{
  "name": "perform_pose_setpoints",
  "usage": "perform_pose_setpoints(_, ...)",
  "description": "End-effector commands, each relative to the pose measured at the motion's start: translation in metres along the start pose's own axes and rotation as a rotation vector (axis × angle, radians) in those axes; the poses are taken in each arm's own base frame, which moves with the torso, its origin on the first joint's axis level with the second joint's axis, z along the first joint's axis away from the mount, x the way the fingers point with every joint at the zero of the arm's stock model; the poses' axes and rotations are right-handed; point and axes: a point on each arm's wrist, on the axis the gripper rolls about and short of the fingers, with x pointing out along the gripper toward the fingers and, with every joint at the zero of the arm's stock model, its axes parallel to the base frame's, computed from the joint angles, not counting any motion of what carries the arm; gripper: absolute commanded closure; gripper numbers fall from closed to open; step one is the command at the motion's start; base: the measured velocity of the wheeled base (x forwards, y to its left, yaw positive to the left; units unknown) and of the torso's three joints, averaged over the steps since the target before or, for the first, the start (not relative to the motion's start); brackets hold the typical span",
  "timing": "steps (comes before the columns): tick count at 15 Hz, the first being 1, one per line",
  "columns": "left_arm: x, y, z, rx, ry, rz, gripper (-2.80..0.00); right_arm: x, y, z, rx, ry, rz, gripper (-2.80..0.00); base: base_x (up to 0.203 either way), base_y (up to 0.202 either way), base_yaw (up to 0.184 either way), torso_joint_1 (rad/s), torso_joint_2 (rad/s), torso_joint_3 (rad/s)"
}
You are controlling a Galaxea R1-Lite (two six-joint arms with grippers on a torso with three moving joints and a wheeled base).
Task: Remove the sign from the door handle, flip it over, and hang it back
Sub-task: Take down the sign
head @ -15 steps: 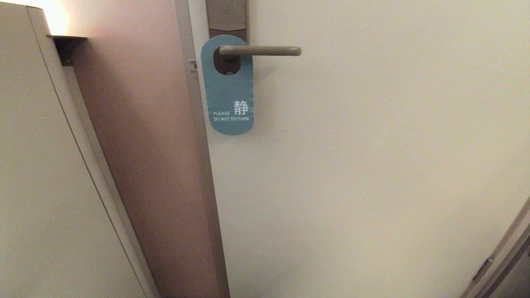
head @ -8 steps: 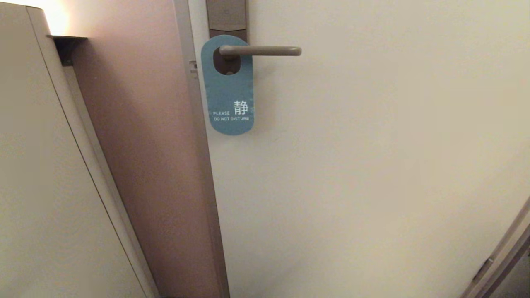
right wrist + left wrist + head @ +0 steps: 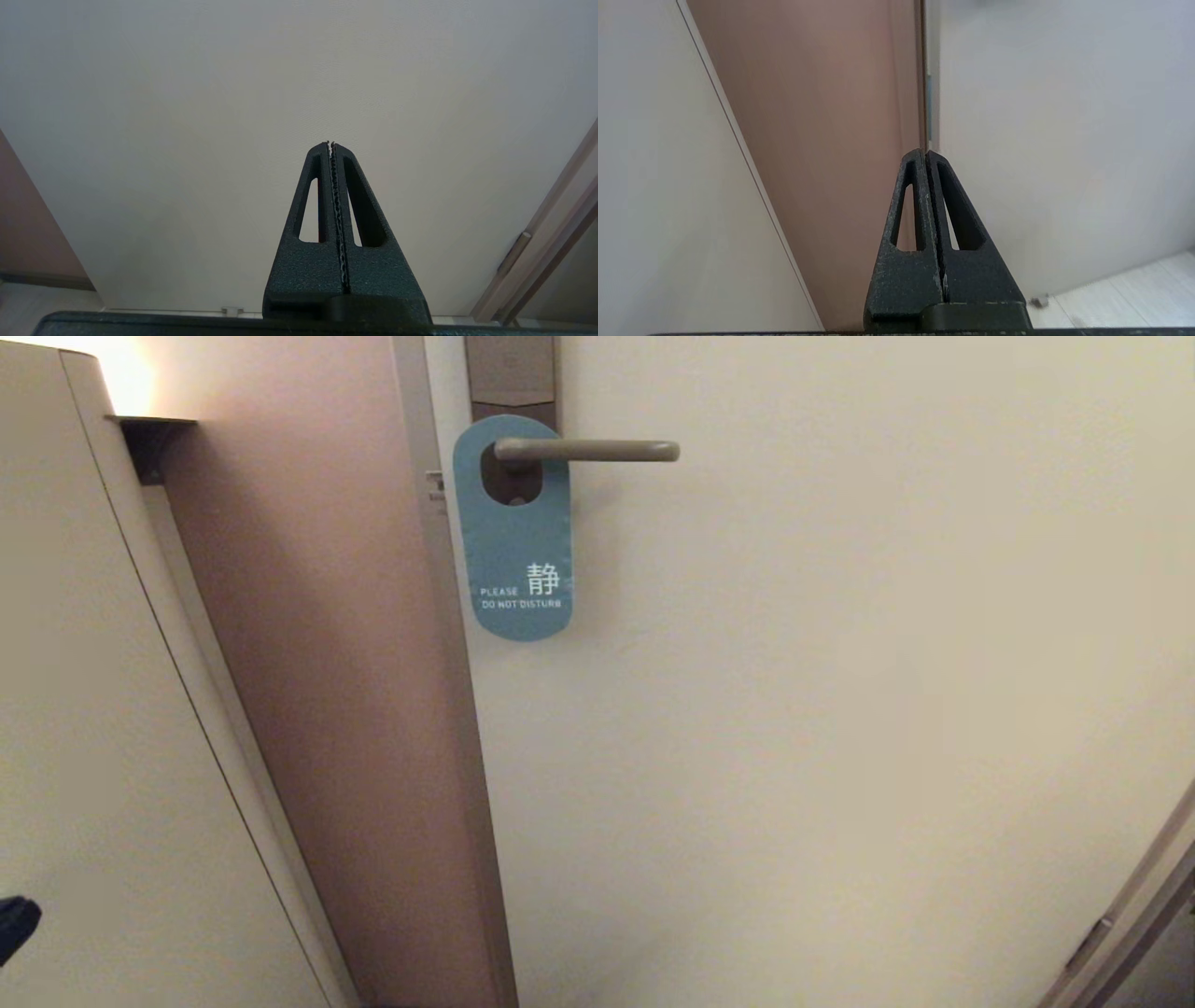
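The sign (image 3: 515, 551) hangs on the door handle (image 3: 588, 451), blue side out, reading "PLEASE DO NOT DISTURB". The lever passes through its oval hole, in front of the brown-grey backplate (image 3: 512, 373). A dark tip of my left gripper (image 3: 14, 924) shows at the lower left edge of the head view, far below the sign. In the left wrist view the left gripper (image 3: 927, 153) is shut and empty, pointing at the door edge. My right gripper (image 3: 331, 144) is shut and empty, facing the bare door; it does not show in the head view.
The cream door (image 3: 840, 709) fills the right of the view. A pinkish-brown door frame (image 3: 355, 709) and a pale wall panel (image 3: 93, 756) stand to the left. A second frame edge (image 3: 1130, 915) runs at the lower right. Light floor (image 3: 1125, 298) lies below.
A dark tip of the left gripper has come into the head view at the lower left edge. The sign and handle have not moved.
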Motion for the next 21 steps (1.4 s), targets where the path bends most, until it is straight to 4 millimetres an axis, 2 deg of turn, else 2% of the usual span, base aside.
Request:
perform_pose_setpoints(1, 0.024, 0.006, 0.003, -0.016, 0.066, -0.003, 0.0, 0.0, 0.0, 0.0, 0.0, 0.0, 0.0, 0.0, 0.0, 0.0, 0.0, 0.0, 0.0, 0.0)
perform_pose_setpoints(7, 0.063, 0.016, 0.006, -0.041, 0.153, -0.01, 0.0, 0.0, 0.0, 0.0, 0.0, 0.001, 0.0, 0.0, 0.0, 0.0, 0.0, 0.0, 0.0, 0.0)
perform_pose_setpoints(11, 0.1, 0.025, 0.008, -0.039, 0.151, -0.013, 0.0, 0.0, 0.0, 0.0, 0.0, -0.001, 0.0, 0.0, 0.0, 0.0, 0.0, 0.0, 0.0, 0.0)
perform_pose_setpoints(18, 0.164, 0.037, -0.009, -0.055, 0.177, -0.07, 0.0, 0.0, 0.0, 0.0, 0.0, 0.0, 0.0, 0.0, 0.0, 0.0, 0.0, 0.0, 0.0, 0.0)
perform_pose_setpoints(21, 0.192, 0.037, -0.003, -0.046, 0.138, -0.147, 0.0, 0.0, 0.0, 0.0, 0.0, 0.001, 0.0, 0.0, 0.0, 0.0, 0.0, 0.0, 0.0, 0.0)
